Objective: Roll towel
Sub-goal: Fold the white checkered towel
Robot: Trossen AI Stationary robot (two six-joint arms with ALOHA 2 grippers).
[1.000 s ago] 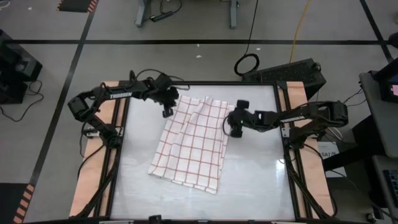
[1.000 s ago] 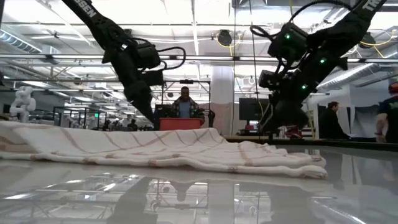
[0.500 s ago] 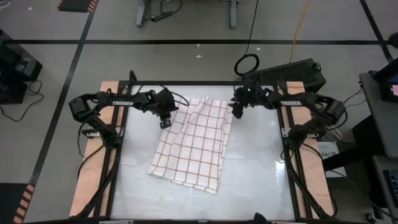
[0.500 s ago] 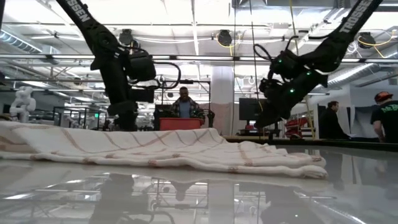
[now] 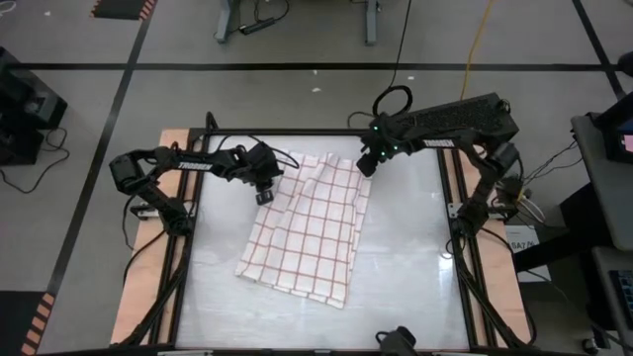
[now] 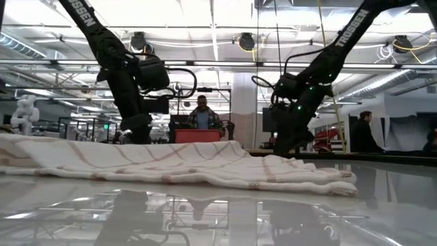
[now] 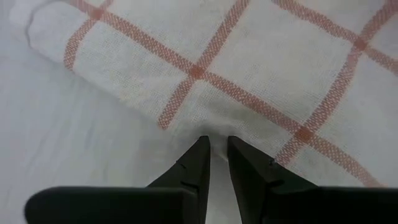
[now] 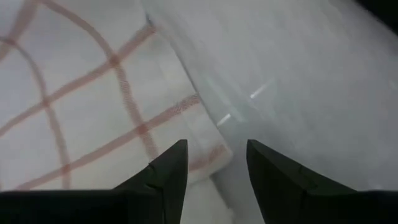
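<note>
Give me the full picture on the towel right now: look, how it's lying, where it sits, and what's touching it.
The towel is thin white woven cloth with a grid of thin red-brown lines. It lies unrolled on the glossy white table, skewed, mostly flat, rumpled into low folds along its far edge. The left gripper, fingers nearly together, is at its far left edge, tips against the cloth. The right gripper, fingers apart, is over its far right corner; whether it touches cannot be told.

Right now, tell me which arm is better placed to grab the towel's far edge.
Left, probably. The left gripper sits low, its narrow-gapped fingers right at the towel edge. The right gripper is open over the far right corner, apparently higher.
</note>
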